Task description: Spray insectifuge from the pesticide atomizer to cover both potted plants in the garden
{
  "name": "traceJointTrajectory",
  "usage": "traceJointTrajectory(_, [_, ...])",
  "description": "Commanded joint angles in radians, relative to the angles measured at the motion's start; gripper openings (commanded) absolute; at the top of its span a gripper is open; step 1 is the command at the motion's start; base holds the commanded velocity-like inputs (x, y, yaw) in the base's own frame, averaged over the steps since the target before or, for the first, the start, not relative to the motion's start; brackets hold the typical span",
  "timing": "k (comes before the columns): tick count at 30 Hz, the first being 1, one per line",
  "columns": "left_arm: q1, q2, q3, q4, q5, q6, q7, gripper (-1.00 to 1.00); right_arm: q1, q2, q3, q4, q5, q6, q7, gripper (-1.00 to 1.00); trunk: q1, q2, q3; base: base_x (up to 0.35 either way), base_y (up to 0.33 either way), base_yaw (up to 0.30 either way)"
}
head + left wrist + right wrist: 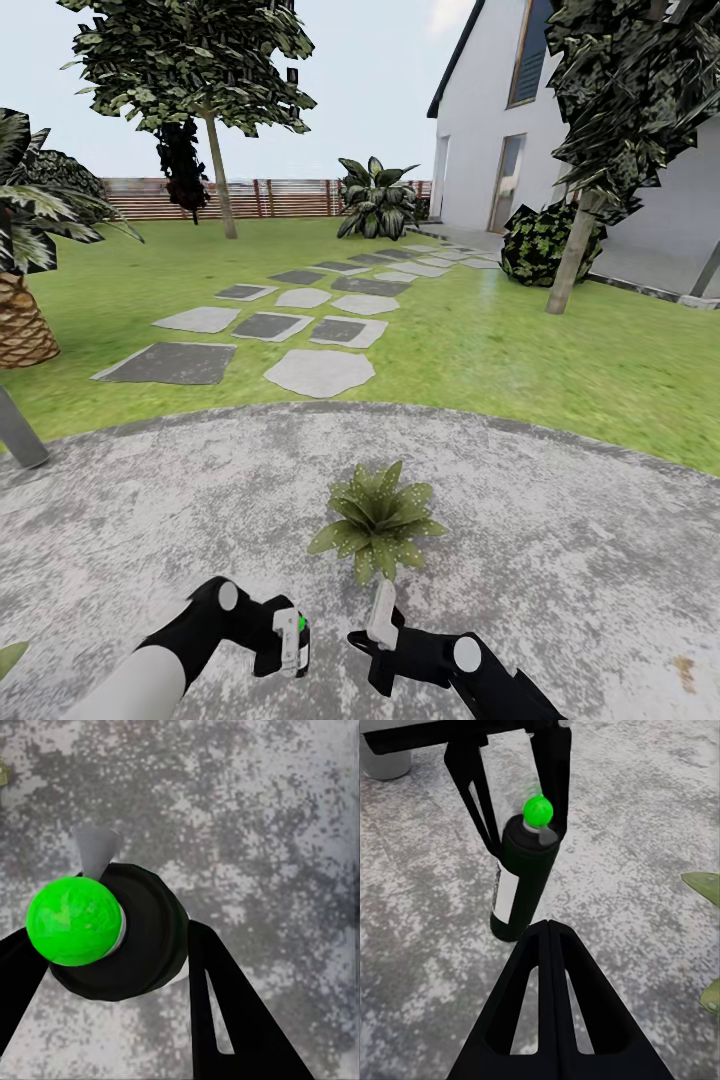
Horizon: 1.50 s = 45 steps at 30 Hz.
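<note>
I see my left claw (290,640) low in the head view, and it is pinching the pesticide atomizer (297,628), a dark bottle with a pale band. Its top is bright green here, not red. In the left wrist view the bottle (120,937) sits between the two black fingers (225,1012), and the green top (75,920) and the pale nozzle (94,849) point over the paved area (262,810). My right claw (378,625) is just beside the left one in the head view; in the right wrist view its fingers (547,1012) are pressed together with nothing between them, and they point toward the atomizer (521,881), which stands upright in the other claw (510,787). One potted plant (378,520) is on the round grey paving (560,540), just in front of both claws, and it is a low rosette of pointed green leaves. On these leaves I see small white specks that are their own pattern. I cannot see its pot under the leaves. Behind the paving there is the lawn (520,350) with stepping stones (320,372), a palm (20,300) at the left, a brown slatted fence (280,198) far away and a white house (600,150) at the right.
</note>
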<state>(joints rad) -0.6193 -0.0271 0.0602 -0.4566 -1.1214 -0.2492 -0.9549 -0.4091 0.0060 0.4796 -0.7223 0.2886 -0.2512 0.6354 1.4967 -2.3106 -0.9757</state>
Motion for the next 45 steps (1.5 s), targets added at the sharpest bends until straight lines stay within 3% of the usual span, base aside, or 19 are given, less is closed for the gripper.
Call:
traceJointTrajectory(1, [0.000, -0.004, 0.005, -0.001, -0.009, -0.004, -0.004, -1.00, 0.000, 0.000, -0.001, 0.000, 0.010, -0.007, -0.001, -1.00, 0.000, 0.000, -0.001, 0.000, 0.000, 0.000])
traceJointTrajectory(4, [0.001, -0.013, -0.014, -0.001, -0.012, -0.004, -0.004, -1.00, 0.000, 0.000, -0.001, 0.000, 0.010, -0.007, -0.001, -1.00, 0.000, 0.000, -0.001, 0.000, 0.000, 0.000])
traceJointTrajectory(8, [0.002, -0.020, -0.071, -0.001, -0.010, -0.003, -0.004, -1.00, 0.000, 0.000, -0.002, 0.002, 0.010, -0.007, -0.002, -1.00, 0.000, 0.000, -0.001, 0.000, 0.000, 0.000])
traceJointTrajectory(10, [0.003, -0.025, -0.078, 0.000, -0.009, -0.002, -0.005, -1.00, 0.000, -0.001, -0.003, 0.004, 0.010, -0.007, -0.002, -1.00, 0.000, 0.000, -0.001, 0.000, 0.000, 0.000])
traceJointTrajectory(18, [0.003, -0.062, -0.082, -0.001, -0.010, -0.002, -0.009, -1.00, 0.000, -0.003, -0.004, 0.004, 0.010, -0.008, -0.002, -1.00, 0.000, 0.000, -0.001, 0.000, 0.000, 0.000])
traceJointTrajectory(21, [0.002, -0.066, -0.083, -0.003, -0.012, -0.002, -0.069, -1.00, 0.000, -0.003, -0.004, 0.006, 0.010, -0.008, -0.002, -1.00, 0.000, 0.000, -0.001, 0.000, 0.000, 0.000])
traceJointTrajectory(24, [0.002, -0.066, -0.083, -0.003, -0.012, -0.003, -0.088, -1.00, 0.000, -0.003, -0.004, 0.006, 0.010, -0.008, -0.002, -1.00, 0.000, 0.000, -0.001, 0.000, 0.000, 0.000])
traceJointTrajectory(45, [0.001, -0.109, -0.084, -0.017, -0.006, -0.002, -0.091, -1.00, 0.000, -0.008, -0.004, 0.006, 0.012, -0.008, -0.002, -1.00, 0.000, 0.000, -0.001, 0.000, 0.000, 0.000])
